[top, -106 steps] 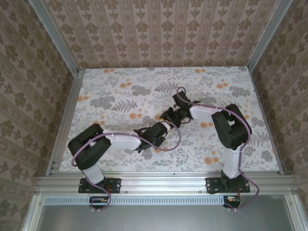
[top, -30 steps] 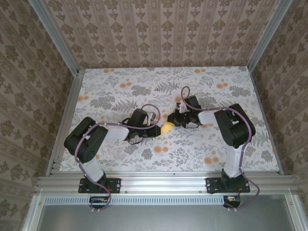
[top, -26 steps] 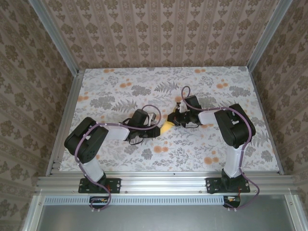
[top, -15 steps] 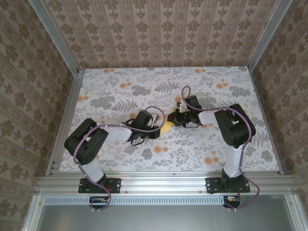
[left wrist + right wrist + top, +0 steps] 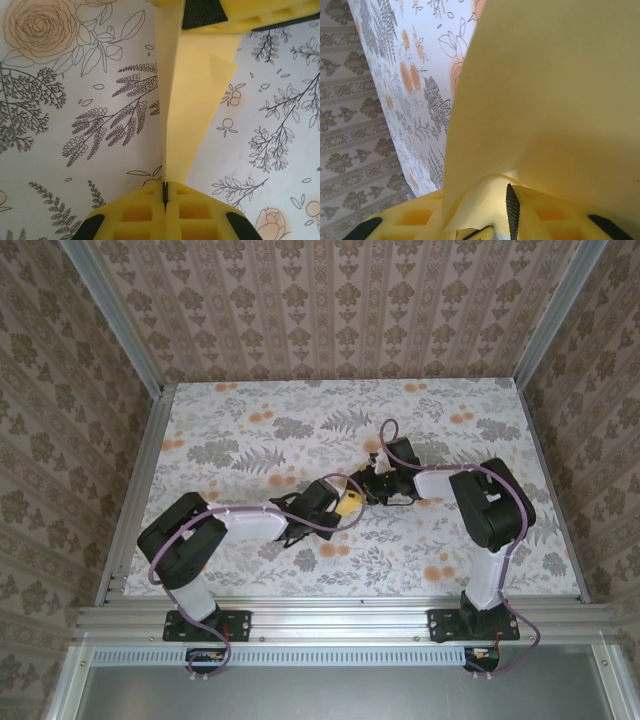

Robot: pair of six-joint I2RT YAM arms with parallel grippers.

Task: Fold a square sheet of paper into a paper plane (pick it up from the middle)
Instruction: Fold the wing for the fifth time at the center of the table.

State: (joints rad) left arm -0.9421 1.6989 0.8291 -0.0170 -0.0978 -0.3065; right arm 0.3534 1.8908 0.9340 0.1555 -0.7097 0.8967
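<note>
The sheet of paper (image 5: 190, 110) is pale yellow and folded narrow along a long crease. It hangs just above the flowered table between the two grippers (image 5: 349, 505). My left gripper (image 5: 164, 194) is shut on its near end, the yellow fingers pressed together with the paper edge pinched in the seam. The far end reaches my right gripper's fingers (image 5: 240, 12). In the right wrist view the paper (image 5: 545, 100) covers most of the frame. Its curled edge lies loose between the parted jaws of my right gripper (image 5: 485, 202), which is open. From above, both grippers meet mid-table, left (image 5: 333, 502) and right (image 5: 369, 488).
The table (image 5: 250, 440) carries a grey leaf print with orange flower prints (image 5: 436, 571). Aluminium rails (image 5: 140, 490) and patterned walls close it in on three sides. Purple cables loop over both arms.
My left gripper has slid right along the paper towards the right gripper and shut on it. The right gripper's jaws have parted from their grip on the paper.
</note>
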